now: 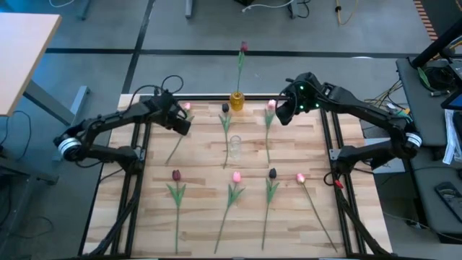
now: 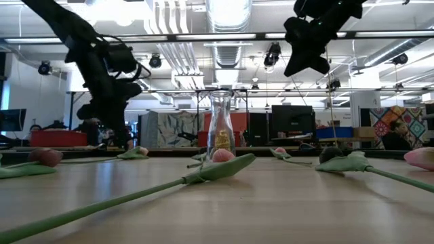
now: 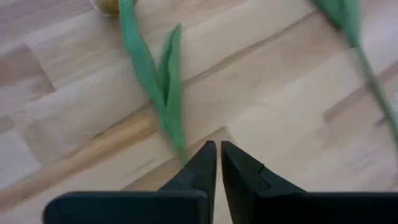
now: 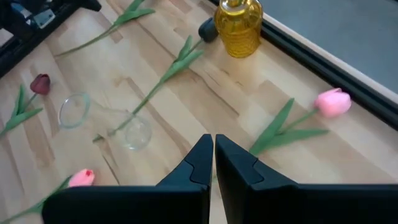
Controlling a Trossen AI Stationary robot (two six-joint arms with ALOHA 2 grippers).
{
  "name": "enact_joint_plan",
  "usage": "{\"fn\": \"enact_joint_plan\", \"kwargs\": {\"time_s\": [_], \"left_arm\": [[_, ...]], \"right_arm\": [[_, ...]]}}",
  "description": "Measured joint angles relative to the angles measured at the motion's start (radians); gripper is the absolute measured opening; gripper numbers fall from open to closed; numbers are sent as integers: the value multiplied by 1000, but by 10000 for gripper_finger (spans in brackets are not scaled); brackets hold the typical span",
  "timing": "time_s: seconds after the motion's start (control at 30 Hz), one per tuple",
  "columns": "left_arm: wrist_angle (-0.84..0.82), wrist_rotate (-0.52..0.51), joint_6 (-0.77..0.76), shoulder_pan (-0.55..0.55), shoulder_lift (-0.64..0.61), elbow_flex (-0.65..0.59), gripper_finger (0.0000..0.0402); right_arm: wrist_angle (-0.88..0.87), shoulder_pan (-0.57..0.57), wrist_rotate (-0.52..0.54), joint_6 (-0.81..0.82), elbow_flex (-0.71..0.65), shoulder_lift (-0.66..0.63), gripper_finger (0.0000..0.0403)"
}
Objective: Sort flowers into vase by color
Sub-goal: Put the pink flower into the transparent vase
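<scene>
Nearest the table's front edge, a row of four tulips lies flat: a maroon tulip [image 1: 175,175] at about 8 o'clock from the table's centre, a pink tulip [image 1: 236,177] and a dark tulip [image 1: 272,173] near 6, and a pink one [image 1: 300,178] toward 4, its stem running off toward 5. All four heads point to 12, stems to 6. At the centre stands a clear glass vase [image 1: 234,148], hard to make out from above. Beyond it three more flowers lie the same way. The left gripper [image 1: 180,120], fingers closed on nothing, hovers at 10 over a pink tulip's leaves, just beside its head. The right gripper [image 1: 284,112], likewise closed and empty, hangs at 2. Farthest, an amber vase [image 1: 237,101] at 12 holds one maroon flower [image 1: 243,48]. No writing is legible.
</scene>
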Motion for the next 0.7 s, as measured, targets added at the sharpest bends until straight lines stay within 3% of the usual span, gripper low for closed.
{"fn": "enact_joint_plan", "kwargs": {"time_s": [0.43,0.57,0.7], "left_arm": [[8,-95,-20,36,295,133,162],[30,-96,-44,48,354,140,177],[40,-98,-60,53,384,142,162]], "right_arm": [[83,0,1,54,-86,-29,13],[85,0,1,51,-86,-29,13],[85,0,2,46,-86,-29,13]]}}
